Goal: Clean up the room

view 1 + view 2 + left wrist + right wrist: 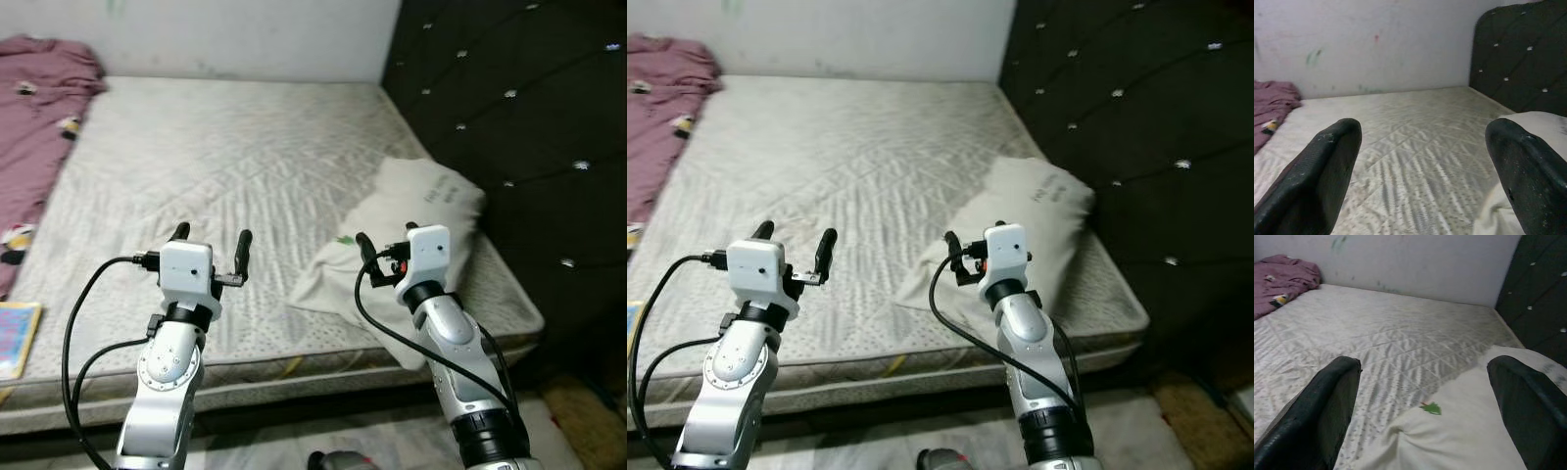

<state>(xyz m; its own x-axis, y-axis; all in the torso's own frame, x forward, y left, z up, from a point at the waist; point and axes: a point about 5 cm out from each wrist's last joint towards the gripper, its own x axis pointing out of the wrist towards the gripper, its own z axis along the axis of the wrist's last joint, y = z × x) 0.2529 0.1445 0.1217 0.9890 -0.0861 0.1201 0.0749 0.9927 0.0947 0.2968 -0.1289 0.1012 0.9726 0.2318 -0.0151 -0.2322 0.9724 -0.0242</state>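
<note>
A crumpled white pillow (416, 211) with a small green mark lies on the bed's right side, near the front edge of the pale quilted mattress (225, 147). A purple blanket (34, 108) is heaped at the far left of the bed. My left gripper (211, 240) hovers open over the mattress's front edge, holding nothing. My right gripper (387, 240) is open and empty too, well above and short of the pillow. In the right wrist view the pillow (1464, 431) lies beyond and below the spread fingers (1327, 396).
A black tufted headboard (519, 117) stands along the bed's right side, and a pale wall runs behind the bed. A colourful book (15, 338) rests at the mattress's front left corner. Bare floor shows below the bed's front edge.
</note>
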